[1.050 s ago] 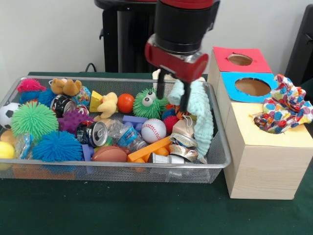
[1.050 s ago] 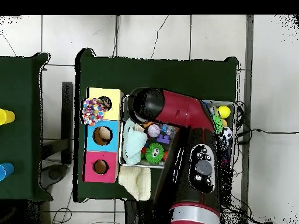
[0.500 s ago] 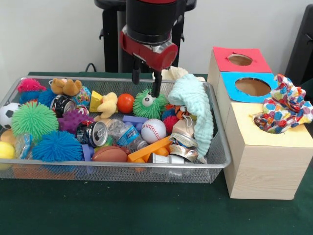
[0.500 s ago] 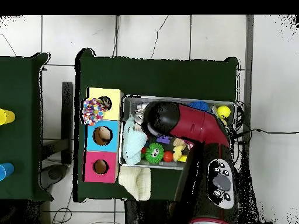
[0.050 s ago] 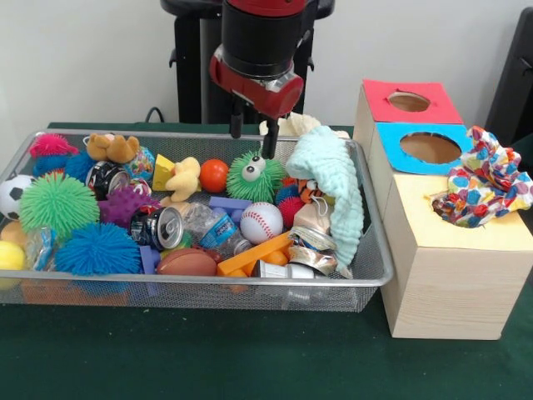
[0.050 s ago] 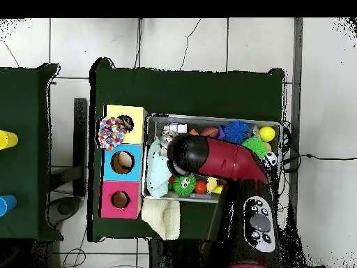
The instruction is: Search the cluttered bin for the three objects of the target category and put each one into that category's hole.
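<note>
My gripper [image 5: 253, 140] hangs open and empty over the back middle of the wire bin [image 5: 200, 282], just above a green fuzzy toy with eyes [image 5: 252, 174]. A mint cloth [image 5: 335, 185] lies draped over the bin's right end, to the right of the fingers and apart from them. A colourful patterned cloth [image 5: 480, 185] sits bunched on the hole of the yellow box [image 5: 450, 275]. A cream cloth [image 5: 291, 125] lies behind the bin. In the overhead view the arm's head [image 6: 185, 154] hides the fingers; the mint cloth [image 6: 160, 174] shows beside it.
The bin holds spiky balls [image 5: 57, 203], crushed cans [image 5: 158, 227], a baseball [image 5: 261, 222], a football, plush toys and blocks. The blue box [image 5: 429, 147] and pink box [image 5: 410, 102] have open holes. The boxes [image 6: 122, 162] stand against the bin's end.
The gripper let go of the mint cloth, which now lies over the bin's right end. It moved left across the bin, then shifted slightly back right and up.
</note>
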Tool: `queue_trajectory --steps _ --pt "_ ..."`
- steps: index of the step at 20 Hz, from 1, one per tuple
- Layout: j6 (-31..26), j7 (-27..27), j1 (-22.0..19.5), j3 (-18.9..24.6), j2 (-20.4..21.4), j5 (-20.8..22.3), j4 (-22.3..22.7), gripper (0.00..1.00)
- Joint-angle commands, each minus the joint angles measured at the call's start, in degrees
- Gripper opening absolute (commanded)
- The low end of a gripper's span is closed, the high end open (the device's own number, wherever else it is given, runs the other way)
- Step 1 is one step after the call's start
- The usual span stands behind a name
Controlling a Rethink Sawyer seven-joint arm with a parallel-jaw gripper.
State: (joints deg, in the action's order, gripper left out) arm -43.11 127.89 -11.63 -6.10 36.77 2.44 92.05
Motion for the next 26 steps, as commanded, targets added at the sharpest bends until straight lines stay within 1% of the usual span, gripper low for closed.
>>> queue_trajectory --steps 1,7,10,14,16,18,22,26 --pt "4.92 -7.28 -3.04 6.75 1.21 4.44 9.28 1.00" --pt "12.03 -4.24 -4.77 7.94 -5.00 6.89 9.76 1.00" --pt "16.19 -3.35 -5.76 8.03 -7.65 8.99 9.92 1.00" --pt "21.71 -1.22 -5.76 6.49 -12.73 11.79 7.06 1.00" --pt "22.55 -1.52 -6.50 6.84 -14.96 12.34 5.65 1.00" --pt "23.41 -1.29 -6.52 6.83 -15.89 12.91 5.14 1.00" --pt "25.15 0.36 -4.80 4.57 -19.85 14.27 2.43 1.00" --pt "27.49 2.01 -2.38 1.06 -24.43 15.30 -3.11 1.00"
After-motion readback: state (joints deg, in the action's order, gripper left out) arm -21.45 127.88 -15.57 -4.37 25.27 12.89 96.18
